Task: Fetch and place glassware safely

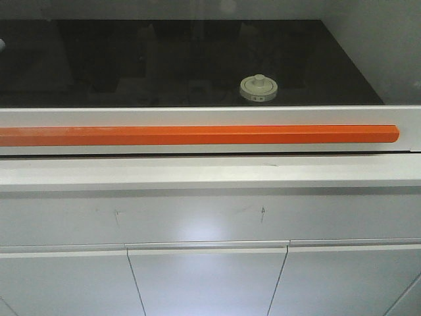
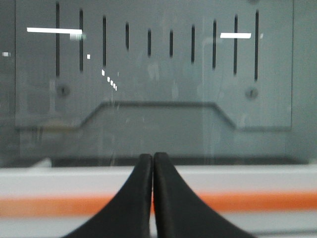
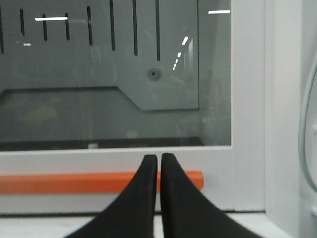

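Observation:
The glass jar with the cream-white knobbed lid stands on a dark floor behind a glass sash, right of centre in the front view. Only its lid shows clearly. My left gripper is shut and empty, facing the sash's white lower frame with the orange handle bar. My right gripper is shut and empty, facing the right end of the same orange bar. Neither gripper shows in the front view. The top of the jar's lid just shows in the right wrist view.
A long orange handle bar runs across the white sash frame. A white ledge and white cabinet doors lie below. The slotted grey back panel shows through the glass. A white upright frame stands at right.

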You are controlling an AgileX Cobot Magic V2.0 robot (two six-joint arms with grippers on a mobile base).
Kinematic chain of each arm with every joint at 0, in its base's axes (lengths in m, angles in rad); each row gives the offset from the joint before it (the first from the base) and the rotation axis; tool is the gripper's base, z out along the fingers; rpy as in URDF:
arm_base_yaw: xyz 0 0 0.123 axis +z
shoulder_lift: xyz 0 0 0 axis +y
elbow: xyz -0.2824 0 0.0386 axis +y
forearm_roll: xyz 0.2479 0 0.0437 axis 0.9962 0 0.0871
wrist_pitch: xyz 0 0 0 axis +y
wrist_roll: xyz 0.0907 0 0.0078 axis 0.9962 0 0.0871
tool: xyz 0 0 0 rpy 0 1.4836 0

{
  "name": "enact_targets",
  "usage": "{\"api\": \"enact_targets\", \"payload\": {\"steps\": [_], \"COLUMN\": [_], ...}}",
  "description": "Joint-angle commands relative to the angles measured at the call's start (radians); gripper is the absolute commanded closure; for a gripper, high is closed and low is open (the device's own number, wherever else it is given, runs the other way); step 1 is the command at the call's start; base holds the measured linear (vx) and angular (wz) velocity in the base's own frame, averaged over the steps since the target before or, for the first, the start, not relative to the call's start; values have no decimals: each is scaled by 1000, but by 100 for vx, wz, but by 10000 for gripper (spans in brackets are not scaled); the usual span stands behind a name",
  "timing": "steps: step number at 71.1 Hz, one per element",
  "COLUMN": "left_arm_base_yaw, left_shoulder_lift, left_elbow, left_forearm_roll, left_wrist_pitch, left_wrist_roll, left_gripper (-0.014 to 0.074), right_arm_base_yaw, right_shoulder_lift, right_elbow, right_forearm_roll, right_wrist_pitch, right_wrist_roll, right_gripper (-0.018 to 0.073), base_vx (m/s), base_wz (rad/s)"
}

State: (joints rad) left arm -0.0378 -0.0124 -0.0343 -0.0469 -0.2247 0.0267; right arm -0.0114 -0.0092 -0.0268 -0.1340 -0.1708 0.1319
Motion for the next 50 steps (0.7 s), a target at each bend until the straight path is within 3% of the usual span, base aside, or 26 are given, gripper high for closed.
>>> {"api": "enact_targets", "payload": {"steps": [1,31,50], "left_arm_base_yaw": [3,3,3], "left_shoulder_lift": [-4,367,633], "left_elbow": [-139,-739,-934], "left_forearm_roll": [-9,-6,-8], "left_wrist_pitch": [-91,186,351], "left_wrist_roll": [-13,-10,-15], "left_gripper": [603,603,603], "right_arm_base_yaw": [-4,-4,-4], "right_shoulder_lift": [-7,284,535], "right_elbow": [-125,-673,-754], "right_forearm_roll": [-5,-5,-5], "right_wrist_pitch": [-92,117,130], "right_wrist_roll": [-12,-12,-15], "right_gripper": [563,563,563], "base_vx": [0,0,0], "base_wz": [0,0,0]}}
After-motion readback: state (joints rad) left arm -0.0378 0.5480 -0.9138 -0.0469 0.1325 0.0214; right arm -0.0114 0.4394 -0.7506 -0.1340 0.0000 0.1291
